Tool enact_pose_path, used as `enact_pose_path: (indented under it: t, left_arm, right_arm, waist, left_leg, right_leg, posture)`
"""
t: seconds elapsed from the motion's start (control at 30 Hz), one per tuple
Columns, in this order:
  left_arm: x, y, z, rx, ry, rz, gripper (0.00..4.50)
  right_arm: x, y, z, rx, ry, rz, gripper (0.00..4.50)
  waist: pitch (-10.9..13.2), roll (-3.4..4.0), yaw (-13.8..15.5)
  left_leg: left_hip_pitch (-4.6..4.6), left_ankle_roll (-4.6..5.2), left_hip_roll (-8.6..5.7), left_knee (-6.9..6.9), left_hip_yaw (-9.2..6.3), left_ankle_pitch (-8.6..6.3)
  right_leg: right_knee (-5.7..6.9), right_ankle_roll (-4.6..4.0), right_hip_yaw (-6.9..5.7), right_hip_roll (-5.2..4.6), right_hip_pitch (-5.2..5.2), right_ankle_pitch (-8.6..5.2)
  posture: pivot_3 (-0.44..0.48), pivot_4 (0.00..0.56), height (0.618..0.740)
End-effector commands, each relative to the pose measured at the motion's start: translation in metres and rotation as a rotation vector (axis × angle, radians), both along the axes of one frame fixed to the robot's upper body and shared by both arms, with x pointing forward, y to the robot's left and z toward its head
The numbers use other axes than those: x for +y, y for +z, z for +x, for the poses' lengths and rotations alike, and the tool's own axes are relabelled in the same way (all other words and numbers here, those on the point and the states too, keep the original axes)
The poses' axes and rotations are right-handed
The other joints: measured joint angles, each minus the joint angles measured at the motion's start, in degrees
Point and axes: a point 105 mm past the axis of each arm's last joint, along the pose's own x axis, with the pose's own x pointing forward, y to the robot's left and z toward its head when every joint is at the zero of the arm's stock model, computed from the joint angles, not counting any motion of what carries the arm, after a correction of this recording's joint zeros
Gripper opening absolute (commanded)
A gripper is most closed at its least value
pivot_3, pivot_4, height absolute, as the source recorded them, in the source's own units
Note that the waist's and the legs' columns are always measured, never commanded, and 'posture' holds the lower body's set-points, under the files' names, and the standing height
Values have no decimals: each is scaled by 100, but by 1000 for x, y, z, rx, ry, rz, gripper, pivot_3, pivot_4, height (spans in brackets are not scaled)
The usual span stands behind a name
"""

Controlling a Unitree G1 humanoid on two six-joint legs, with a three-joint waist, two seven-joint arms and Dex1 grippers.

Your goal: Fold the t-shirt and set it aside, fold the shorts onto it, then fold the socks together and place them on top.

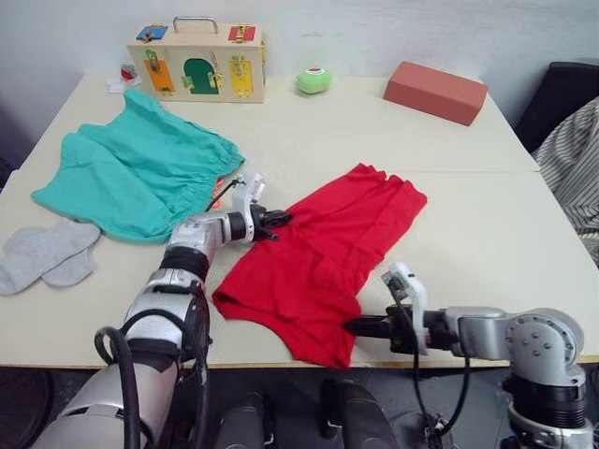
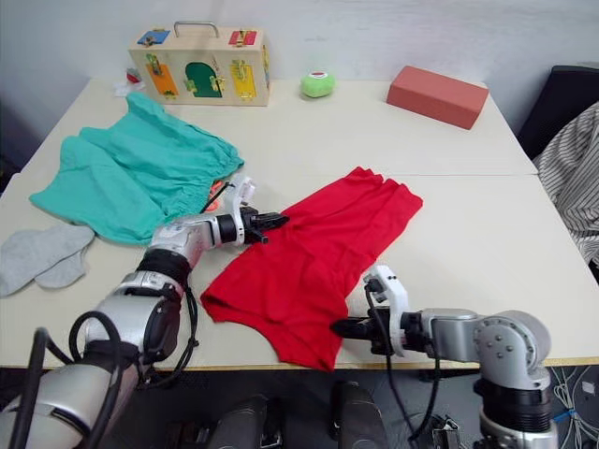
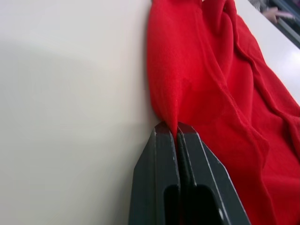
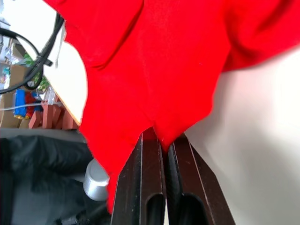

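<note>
Table [image 1: 487,234]: pale top, carrying all three garments.

T-shirt [image 1: 328,253]: red, lying partly doubled over near the centre of the table. Long axis runs diagonally, from the near edge of the table up toward the far right; the near end reaches the table's front edge, the far end is rumpled. Which end is the neck cannot be told. Step in hand, as judged: first stage of the task, folding the t-shirt, with both edges pinched. The next move calls for both arms travelling together to turn the t-shirt straight on the table, then letting go before it is folded over.

Shorts [image 1: 140,173]: teal-green, spread flat at the far left, close beside the t-shirt, waistband toward the centre. Not yet handled.

Socks [image 1: 47,254]: light grey pair, overlapping, at the near left, just beside the shorts' near edge. Untouched.

Left claw [image 1: 278,223]: at the t-shirt's left edge; fingers together, clamped on a ridge of red cloth, as the left wrist view shows.

Right claw [image 1: 354,326]: at the t-shirt's near end by the table's front edge; fingers together, nipping a point of the hem.
</note>
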Motion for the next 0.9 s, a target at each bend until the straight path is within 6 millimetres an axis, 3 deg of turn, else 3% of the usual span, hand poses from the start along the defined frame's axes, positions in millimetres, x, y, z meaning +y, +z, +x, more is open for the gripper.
enact_pose_path:
  t: [0.03, 0.33, 0.47, 0.6, 0.7, 0.73, 0.8, 0.9]
  left_arm:
    - [11, 9, -12, -47, 102, -48, 45]
    - [4, 18, -61, -89, 234, -76, 45]
    - [18, 21, -79, -108, 304, -61, 45]
    - [27, 18, -88, -128, 304, -19, 45]
    - [32, 11, -93, -140, 257, 59, 45]
    - [33, 8, -96, -142, 232, 90, 212]
    - [37, 6, -97, -161, 205, 125, 654]
    - [45, 9, -102, -229, 164, 191, 1592]
  right_arm:
    - [-9, 9, 8, -6, 35, 18, 0]
    - [-37, 9, 51, -84, 9, -70, 0]
    - [-44, 7, 70, -153, 28, -114, 0]
    - [-45, 8, 77, -207, 64, -118, 0]
    - [-44, 20, 76, -271, 77, -48, 0]
    - [-43, 25, 72, -283, 98, -27, 496]
    - [-46, 27, 65, -316, 127, -41, 1052]
    - [-61, 30, 56, -435, 161, -108, 2101]
  waist:
    - [0, 0, -10]
    - [2, -3, 59]
    - [1, -2, 92]
    - [1, -2, 113]
    - [1, -2, 165]
    - [1, -2, 173]
    - [2, 0, 208]
    - [2, 0, 262]
  left_leg:
    - [1, -1, 1, -3, 1, 0]
    - [-2, 2, -4, 16, 1, 1]
    - [0, 0, -3, 19, -1, 0]
    - [2, -3, -1, 20, -1, -1]
    - [2, -3, -1, 27, -2, -2]
    - [1, -4, -1, 29, -2, -3]
    - [0, -6, 0, 28, -3, -4]
    - [-7, -5, -1, 27, -10, -10]
  right_leg:
    - [-1, 0, 3, 1, 0, 0]
    - [-6, 9, 3, -5, 10, 5]
    - [-3, 8, 3, -3, 12, 5]
    - [-3, 8, 1, -3, 14, 5]
    - [-3, 8, 0, -4, 16, 5]
    - [-2, 7, 0, -4, 15, 5]
    - [-4, 6, -1, -4, 14, 5]
    - [-15, 4, -5, -7, 14, 4]
  posture:
    - [0, 150, 740]
    - [0, 150, 740]
    - [0, 150, 740]
    - [0, 150, 740]
    - [0, 150, 740]
    - [0, 150, 740]
    - [0, 150, 740]
    - [0, 150, 740]
